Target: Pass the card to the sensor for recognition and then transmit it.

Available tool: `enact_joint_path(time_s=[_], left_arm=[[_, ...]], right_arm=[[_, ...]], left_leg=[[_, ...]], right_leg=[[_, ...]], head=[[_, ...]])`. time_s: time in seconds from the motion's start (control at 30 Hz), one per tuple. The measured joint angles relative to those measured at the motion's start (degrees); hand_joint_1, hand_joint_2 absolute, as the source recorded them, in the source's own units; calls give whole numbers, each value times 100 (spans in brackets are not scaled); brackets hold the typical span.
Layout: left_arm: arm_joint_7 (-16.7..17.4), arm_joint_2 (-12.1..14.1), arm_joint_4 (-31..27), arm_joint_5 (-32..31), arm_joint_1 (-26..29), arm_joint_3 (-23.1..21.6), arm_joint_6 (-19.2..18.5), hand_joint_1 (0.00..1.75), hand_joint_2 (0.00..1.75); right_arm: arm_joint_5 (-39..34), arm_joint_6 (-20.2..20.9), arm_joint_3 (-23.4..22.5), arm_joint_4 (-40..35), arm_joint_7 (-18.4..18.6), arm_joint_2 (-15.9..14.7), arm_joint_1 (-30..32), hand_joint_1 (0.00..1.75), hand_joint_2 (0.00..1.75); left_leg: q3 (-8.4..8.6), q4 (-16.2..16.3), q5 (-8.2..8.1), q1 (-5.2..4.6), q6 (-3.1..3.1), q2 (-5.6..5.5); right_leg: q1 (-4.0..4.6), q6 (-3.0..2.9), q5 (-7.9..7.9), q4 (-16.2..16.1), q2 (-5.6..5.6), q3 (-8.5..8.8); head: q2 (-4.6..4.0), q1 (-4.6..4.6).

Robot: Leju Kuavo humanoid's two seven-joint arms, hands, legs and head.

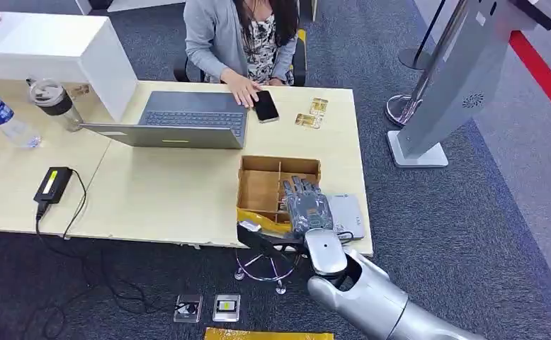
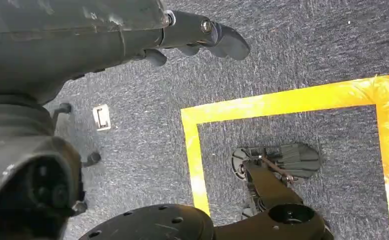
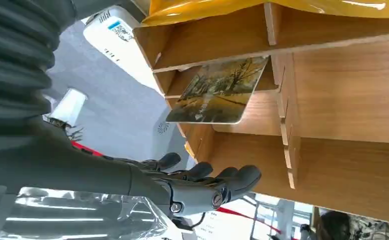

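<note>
The right robot hand (image 1: 307,204), fingers spread and empty, hovers over the wooden box (image 1: 258,185) near the table's front edge, the card (image 3: 216,91) just beside its fingertips

A grey open laptop (image 1: 180,120) sat on the pale wooden table (image 1: 159,191). A person in a grey cardigan (image 1: 241,35) sat behind it, one hand beside a black phone (image 1: 265,106). A clear plastic water bottle (image 1: 2,119) and a dark-lidded tumbler (image 1: 54,101) stood at the table's far left; a black power adapter (image 1: 53,183) lay nearer, cable trailing off the edge. Yellow floor tape (image 2: 282,100) marked a rectangle on the blue-grey carpet (image 2: 282,45).
</note>
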Motion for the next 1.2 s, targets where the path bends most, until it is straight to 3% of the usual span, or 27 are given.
enact_joint_path(time_s=[0.37,0.73,0.77,0.83,0.87,0.93,0.97,1.0,1.03,1.2], left_arm=[[0,0,-2,-31,0,0,4,0,0],[0,0,0,-39,0,0,24,0,0],[0,0,0,-39,1,0,31,0,0],[0,0,0,-39,1,0,37,0,0],[0,0,0,-39,0,2,39,0,0],[0,0,0,-42,1,0,39,0,0],[0,0,0,-44,1,0,42,0,0],[0,0,0,-44,1,2,42,0,0],[0,0,0,-46,1,2,42,0,0],[0,0,0,-52,1,2,39,0,0]], right_arm=[[0,-68,4,131,0,0,1,0,175],[96,-415,7,214,0,13,-1,0,175],[114,-437,7,216,0,13,-1,157,175],[131,-455,7,229,0,13,-1,154,175],[133,-468,7,238,0,13,-2,162,175],[133,-485,7,258,-2,13,-2,154,175],[133,-487,7,262,-2,13,-2,91,175],[131,-485,7,267,-2,13,-4,9,175],[129,-485,7,273,-2,15,-6,0,175],[122,-470,7,317,-9,17,-7,0,175]], left_leg=[[0,0,0,0,0,0],[0,0,0,0,0,0],[0,0,0,0,0,0],[0,0,0,0,0,0],[0,0,0,0,0,0],[0,0,0,0,0,0],[0,0,0,0,0,0],[0,0,0,0,0,0],[0,0,0,0,0,0],[0,0,0,0,0,0]], right_leg=[[0,0,0,0,0,0],[0,0,0,0,0,0],[0,0,0,0,0,0],[0,0,0,0,0,0],[0,0,0,0,0,0],[0,0,0,0,0,0],[0,0,0,0,0,0],[0,0,0,0,0,0],[0,0,0,0,0,0],[0,0,0,0,0,1]], head=[[0,0],[0,0],[0,0],[0,-2],[0,0],[0,-2],[0,0],[0,0],[0,0],[0,0]])
